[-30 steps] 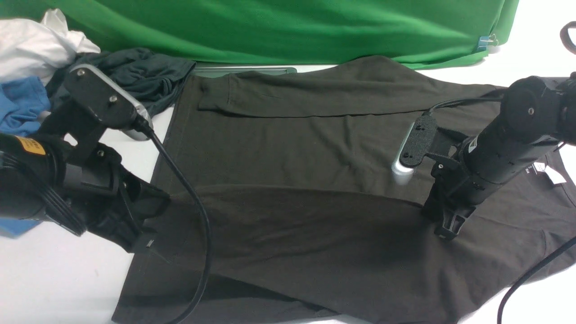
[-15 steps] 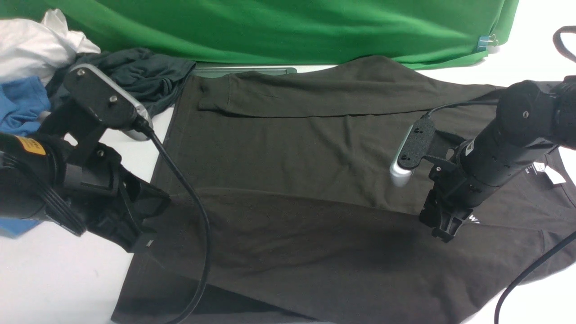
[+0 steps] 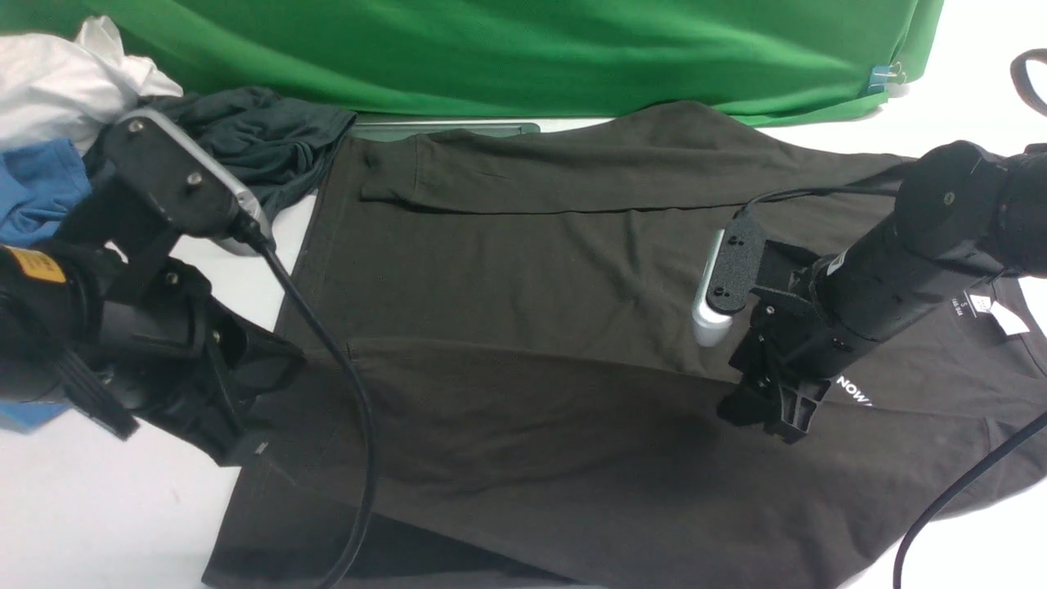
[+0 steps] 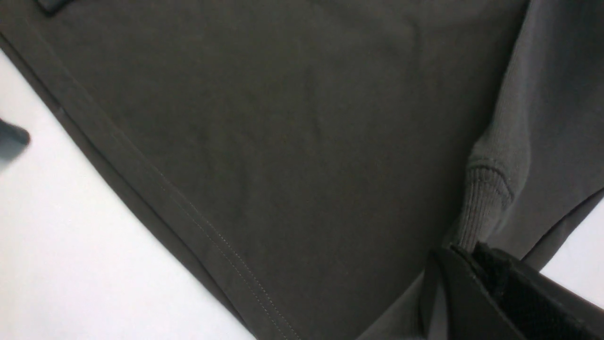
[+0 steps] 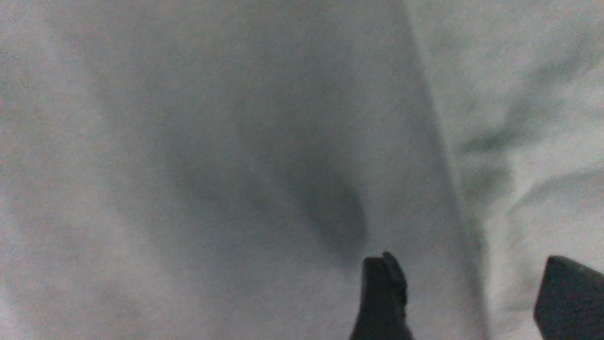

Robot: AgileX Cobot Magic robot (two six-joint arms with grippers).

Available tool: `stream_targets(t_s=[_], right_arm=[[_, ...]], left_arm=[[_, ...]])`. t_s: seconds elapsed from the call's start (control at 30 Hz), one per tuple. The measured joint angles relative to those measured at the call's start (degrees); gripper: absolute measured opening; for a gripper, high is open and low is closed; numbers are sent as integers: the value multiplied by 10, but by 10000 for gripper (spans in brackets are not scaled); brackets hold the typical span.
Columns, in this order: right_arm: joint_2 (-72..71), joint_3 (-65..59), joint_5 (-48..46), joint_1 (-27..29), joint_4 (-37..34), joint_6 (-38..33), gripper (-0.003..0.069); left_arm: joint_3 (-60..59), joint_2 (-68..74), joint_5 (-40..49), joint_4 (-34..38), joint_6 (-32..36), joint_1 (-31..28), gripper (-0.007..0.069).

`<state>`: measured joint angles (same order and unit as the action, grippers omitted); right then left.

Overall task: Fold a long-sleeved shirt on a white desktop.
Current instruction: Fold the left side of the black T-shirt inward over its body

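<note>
In the front view, the long-sleeved shirt (image 3: 523, 270) lies spread flat over the white bench (image 3: 106, 507), hem to the left and collar to the right. Its far sleeve is folded across the body, and the near sleeve (image 3: 507, 393) lies over the body from right to left. The left gripper (image 3: 249, 446) is raised high at that sleeve's left end, by the hem. The right gripper (image 3: 773, 413) hangs just above the cloth beside the white chest print (image 3: 853, 391). A dark teal garment (image 3: 270, 131) and a blue tee (image 3: 37, 192) lie heaped at the back left, in front of the green backdrop (image 3: 523, 49).

In the left wrist view, the left gripper (image 4: 465, 250) is clamped on the sleeve's ribbed cuff (image 4: 486, 198), which runs straight into its closed jaws. The hem stitching crosses diagonally, with bare bench (image 4: 71, 236) beside it.

In the right wrist view, the right gripper (image 5: 472, 267) stands with its fingers (image 5: 383, 293) well apart and nothing between them. Blurred shirt fabric (image 5: 212, 165) fills the picture below.
</note>
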<state>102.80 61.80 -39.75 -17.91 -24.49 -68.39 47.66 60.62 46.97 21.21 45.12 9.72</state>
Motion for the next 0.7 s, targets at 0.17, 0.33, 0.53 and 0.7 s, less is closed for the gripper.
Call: stream_targets(t_s=[0.17, 0.33, 0.53, 0.7], right_arm=[[0, 0, 25, 0, -6, -27, 508], [11, 0, 20, 0, -8, -49, 508], [24, 0, -13, 0, -8, -56, 312], [24, 0, -18, 0, -8, -56, 70]], left_arm=[[0, -15, 1, 1, 13, 0, 32], [0, -15, 2, 1, 13, 0, 32], [0, -15, 2, 1, 14, 0, 32], [0, -15, 1, 1, 14, 0, 32]])
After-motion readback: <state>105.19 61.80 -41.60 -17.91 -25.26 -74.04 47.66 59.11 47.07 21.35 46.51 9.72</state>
